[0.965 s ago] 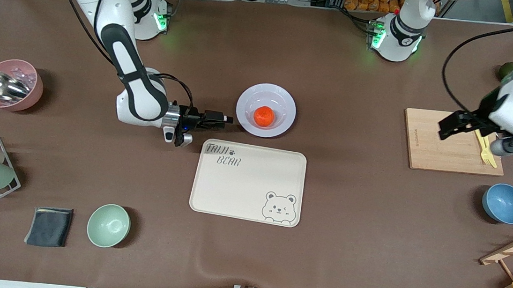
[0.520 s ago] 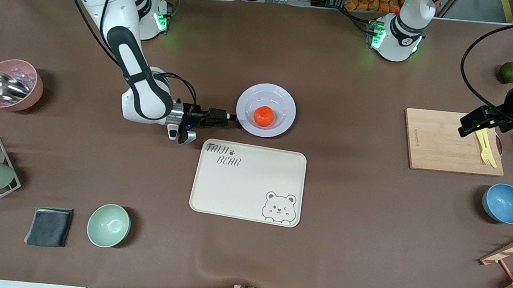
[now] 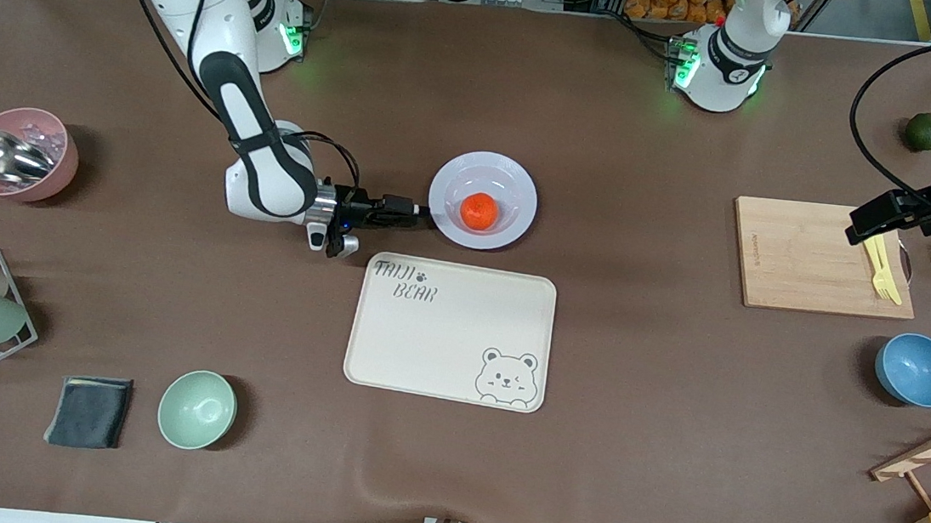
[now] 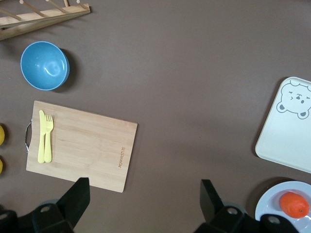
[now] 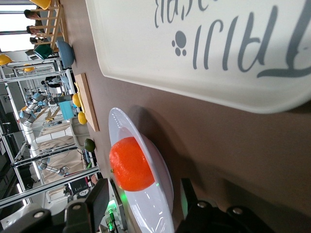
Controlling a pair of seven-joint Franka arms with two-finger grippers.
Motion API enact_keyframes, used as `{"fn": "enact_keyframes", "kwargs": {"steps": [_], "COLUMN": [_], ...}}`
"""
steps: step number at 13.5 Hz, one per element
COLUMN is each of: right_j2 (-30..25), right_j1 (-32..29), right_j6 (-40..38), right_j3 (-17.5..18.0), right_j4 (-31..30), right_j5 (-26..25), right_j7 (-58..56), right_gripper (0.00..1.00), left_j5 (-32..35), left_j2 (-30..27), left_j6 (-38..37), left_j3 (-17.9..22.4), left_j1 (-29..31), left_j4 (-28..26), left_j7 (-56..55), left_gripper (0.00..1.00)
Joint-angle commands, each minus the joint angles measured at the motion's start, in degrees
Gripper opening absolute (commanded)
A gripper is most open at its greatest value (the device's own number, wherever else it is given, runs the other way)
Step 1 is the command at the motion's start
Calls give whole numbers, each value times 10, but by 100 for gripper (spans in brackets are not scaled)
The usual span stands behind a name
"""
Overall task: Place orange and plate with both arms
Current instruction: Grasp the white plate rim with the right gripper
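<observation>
Currently the plate [image 3: 482,201] sits on the tabletop [image 3: 633,380], farther from the front camera than the tray [image 3: 450,331] and just beside it. The orange [image 3: 479,211] rests in the plate's sunken centre.

My right pincer [image 3: 420,215] is low at the plate's rim, on the side toward the right arm's end of the tabletop. Its fingers are parted; the right wrist view shows one above and one below the rim [image 5: 146,194], with the orange [image 5: 130,164] just past them. Whether the fingers touch the rim I cannot tell.

My left pincer [image 4: 146,201] is raised over the left arm's end of the tabletop, at the edge of the board [image 3: 824,258] that carries yellow cutlery [image 3: 882,267]. The left wrist view shows its fingers [image 4: 75,196] spread wide and holding nothing, with the board [image 4: 82,145] below.

A blue bowl [image 3: 916,370] stands nearer the camera than the board, and a dark green fruit [image 3: 925,131] lies farther from it
</observation>
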Motion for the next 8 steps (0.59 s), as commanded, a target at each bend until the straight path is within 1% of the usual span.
{"fn": "enact_keyframes", "kwargs": {"steps": [1, 4, 5, 7, 8], "right_j2": [2, 3, 3, 3, 4], "right_j1": [22, 42, 49, 52, 51], "right_j6": [12, 40, 41, 43, 43], "right_j3": [-3, -3, -3, -3, -3], "right_j4": [-3, -3, -3, -4, -7], "right_j5": [37, 68, 74, 74, 76], "right_j7": [-20, -27, -28, -34, -51], "right_gripper": [67, 64, 59, 47, 34], "left_j5": [-14, -19, -19, -19, -19], "left_j2": [-13, -13, -17, -19, -19], "left_j6": [-24, -27, -27, -29, -29], "left_j3": [-8, -8, -7, -8, -7], "left_j1": [11, 11, 12, 12, 12], "left_j4": [-7, -6, -6, -7, -7], "left_j7": [24, 29, 29, 30, 30], "left_gripper": [100, 100, 100, 100, 100]}}
